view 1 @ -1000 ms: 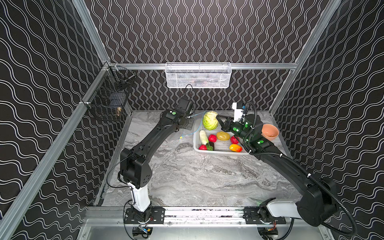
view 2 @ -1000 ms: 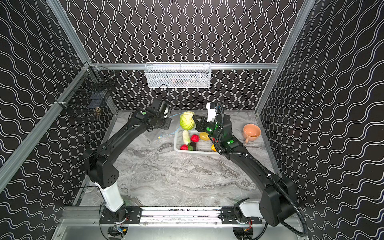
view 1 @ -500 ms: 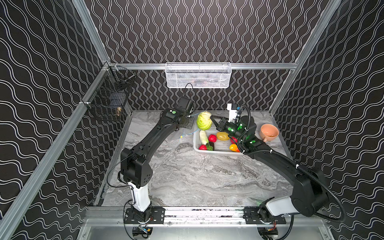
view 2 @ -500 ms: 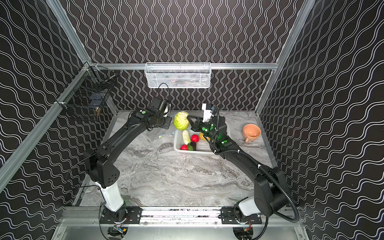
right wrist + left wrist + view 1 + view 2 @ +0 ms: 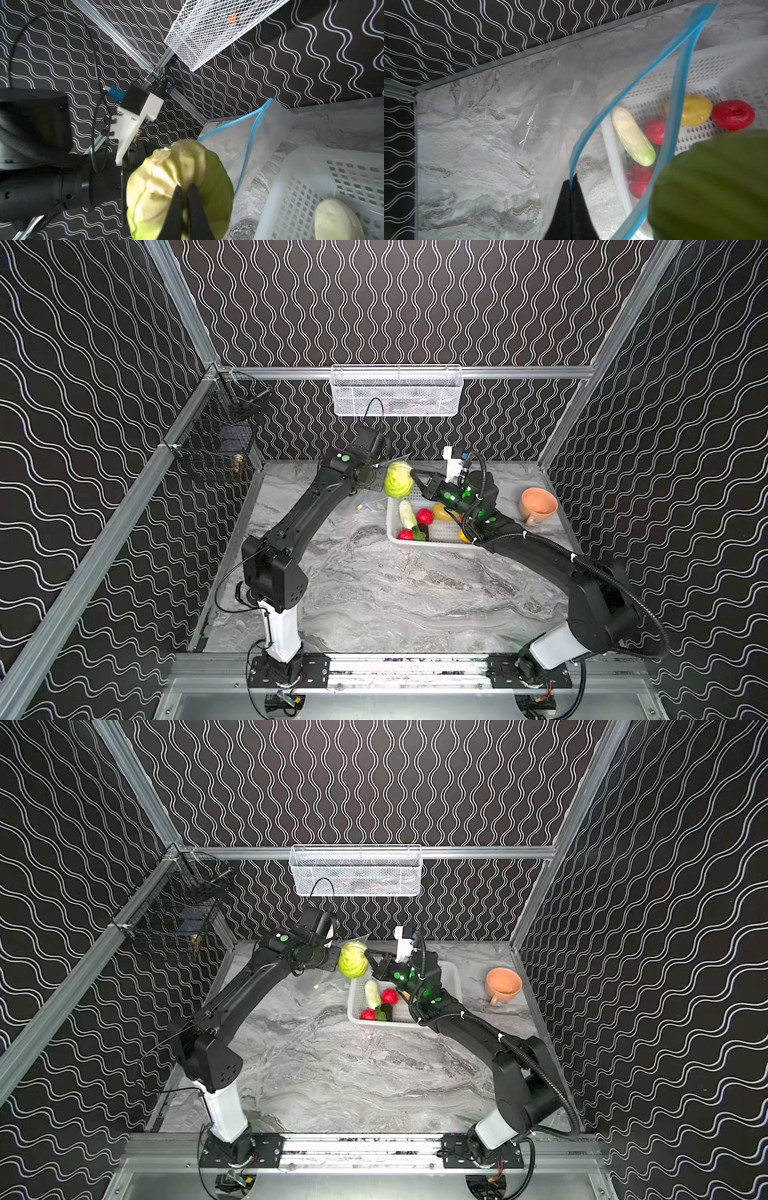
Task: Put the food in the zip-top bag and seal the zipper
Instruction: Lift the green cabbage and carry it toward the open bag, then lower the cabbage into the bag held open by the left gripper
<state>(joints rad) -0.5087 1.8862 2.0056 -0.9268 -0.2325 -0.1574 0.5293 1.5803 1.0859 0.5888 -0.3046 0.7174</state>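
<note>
The left arm (image 5: 307,510) rises from the near rail to a bent elbow, then stretches toward 1 o'clock. The right arm (image 5: 540,547) slants toward 11 o'clock, high over the white basket (image 5: 419,545), where a radish (image 5: 407,514) and strawberries (image 5: 424,516) lie. Both wrists meet at 12 o'clock on the table (image 5: 374,593). The right gripper (image 5: 185,188) pinches a fold of the green cabbage (image 5: 398,485), held aloft just beside the bag's mouth. The left gripper (image 5: 572,180) is clamped on the blue zipper (image 5: 623,95), holding the zip-top bag (image 5: 550,104) agape.
</note>
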